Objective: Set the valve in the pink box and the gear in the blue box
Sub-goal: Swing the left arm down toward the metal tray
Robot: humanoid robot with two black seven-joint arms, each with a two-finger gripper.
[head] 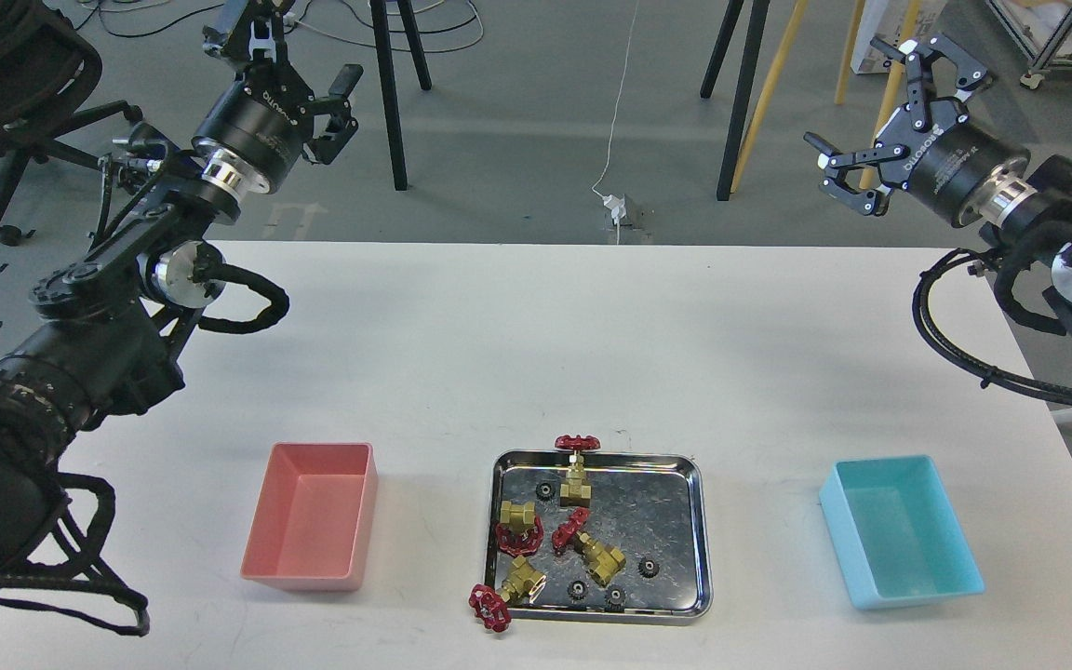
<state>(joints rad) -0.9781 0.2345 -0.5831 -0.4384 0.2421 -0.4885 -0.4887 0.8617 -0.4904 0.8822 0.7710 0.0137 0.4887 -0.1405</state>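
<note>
Head view shows the steel tray nearest, holding four valves and small black gears, set between the empty pink box on the left and blue box on the right for easy sorting. Far back, left gripper and right gripper hang spread wide, holding nothing.

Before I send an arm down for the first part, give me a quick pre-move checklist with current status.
1. Left gripper open and holding nothing: ok.
2. Right gripper open and holding nothing: ok.
3. Pink box empty: ok.
4. Blue box empty: ok.
5. All valves fully inside the steel tray: not ok; one valve hangs over the front rim.
6. Gear lying free of the valves: ok.
</note>
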